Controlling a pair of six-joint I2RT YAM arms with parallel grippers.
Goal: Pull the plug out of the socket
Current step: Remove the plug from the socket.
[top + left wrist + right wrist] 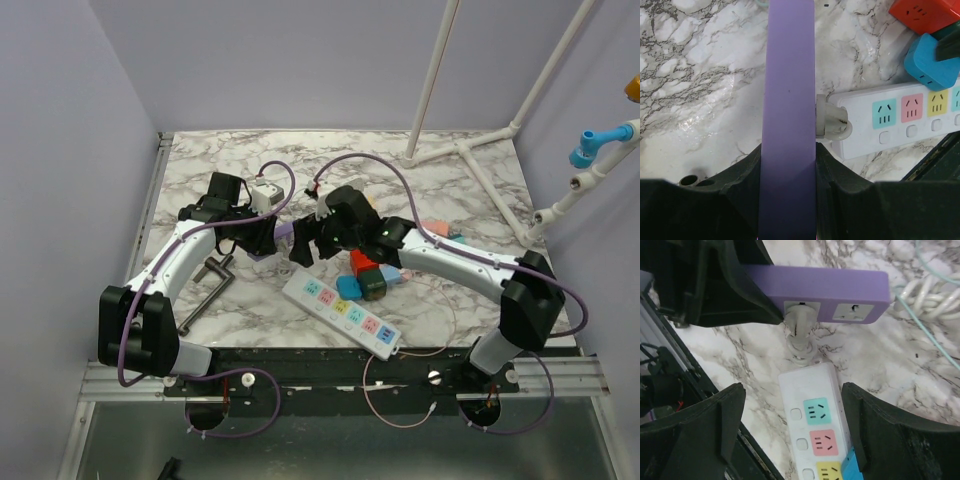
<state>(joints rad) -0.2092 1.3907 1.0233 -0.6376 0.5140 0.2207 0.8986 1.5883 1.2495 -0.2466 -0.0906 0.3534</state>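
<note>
A purple socket block [815,287] is held off the table by my left gripper [789,155], whose jaws are shut on its two long sides. A white plug [799,325] sits in the block's left outlet, and its short cord runs down to the white power strip [815,425]. The plug also shows in the left wrist view [830,120], against the block's right side. My right gripper [792,405] is open and empty, above the near end of the white strip, with the plug just beyond its fingertips. From above, the two grippers [258,235] [310,240] face each other.
The white power strip [340,312] lies diagonally toward the front edge. Red, blue and teal adapters [368,275] are piled beside it. A metal clamp [205,290] lies at the left, a coiled white cable [265,195] behind the left gripper, and a white pipe frame [470,150] at the back right.
</note>
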